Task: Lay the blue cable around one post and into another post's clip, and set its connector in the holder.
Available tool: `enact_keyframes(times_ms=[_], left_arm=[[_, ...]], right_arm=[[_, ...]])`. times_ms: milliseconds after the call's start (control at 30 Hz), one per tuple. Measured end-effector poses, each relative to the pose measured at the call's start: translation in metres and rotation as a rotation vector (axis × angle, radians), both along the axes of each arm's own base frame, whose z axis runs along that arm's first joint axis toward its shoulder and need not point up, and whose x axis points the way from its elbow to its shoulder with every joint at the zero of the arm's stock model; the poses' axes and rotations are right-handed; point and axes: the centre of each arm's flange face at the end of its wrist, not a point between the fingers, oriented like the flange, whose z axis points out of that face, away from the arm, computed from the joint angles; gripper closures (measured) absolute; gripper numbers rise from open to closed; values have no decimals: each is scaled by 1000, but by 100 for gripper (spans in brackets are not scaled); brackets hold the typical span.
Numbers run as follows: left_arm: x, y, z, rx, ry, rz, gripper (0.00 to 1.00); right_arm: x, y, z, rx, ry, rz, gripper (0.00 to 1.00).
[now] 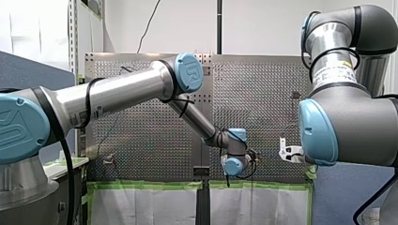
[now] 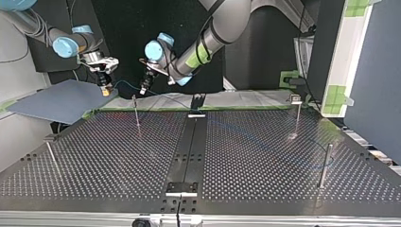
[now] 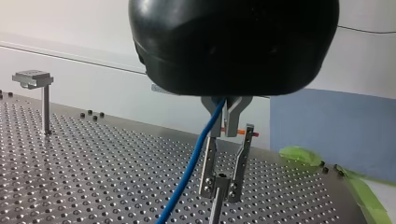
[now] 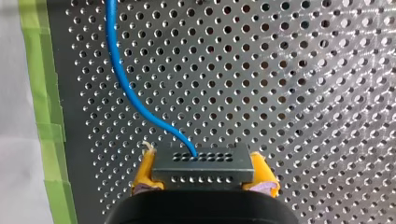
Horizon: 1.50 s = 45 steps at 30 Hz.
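Pinching the connector [image 4: 203, 165], my right jaws; my left jaws, mostly hidden, nipped on the blue cable [image 3: 194, 158]

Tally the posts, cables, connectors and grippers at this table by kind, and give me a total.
Posts: 4
Blue cable: 1
Connector: 1
Grippers: 2, the left gripper and the right gripper
Total: 8
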Motion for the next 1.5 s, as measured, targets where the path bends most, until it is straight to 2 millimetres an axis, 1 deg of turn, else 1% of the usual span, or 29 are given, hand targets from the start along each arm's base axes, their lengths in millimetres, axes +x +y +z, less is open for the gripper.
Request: enact_keyframes(times_ms=[100,233,300,567,967,1167,1500], left_arm=[[1,-2,-4,6,7,-3,100],[1,-4,-17,26,26,-6,100],[2,-5,-20,30,34,-7,100],[12,-11,-12,16,30,-11,100],[28,-9,-2,10,27,7,100],[27,-5,-7,21,36,5,100],[36,3,-10,29,45,7,100]], right_arm=[[-3,-2,0,2,-3,-6,100],[-8,-3,0,6,-7,-14,100],[-10,-3,0,6,-8,-18,100],[-18,-9,0,3,-17,-33,100],[-25,-17,0,9,-19,-44,100],[-26,-18,0,6,-20,-45,100],[-30,-22,2,9,-28,-55,100]])
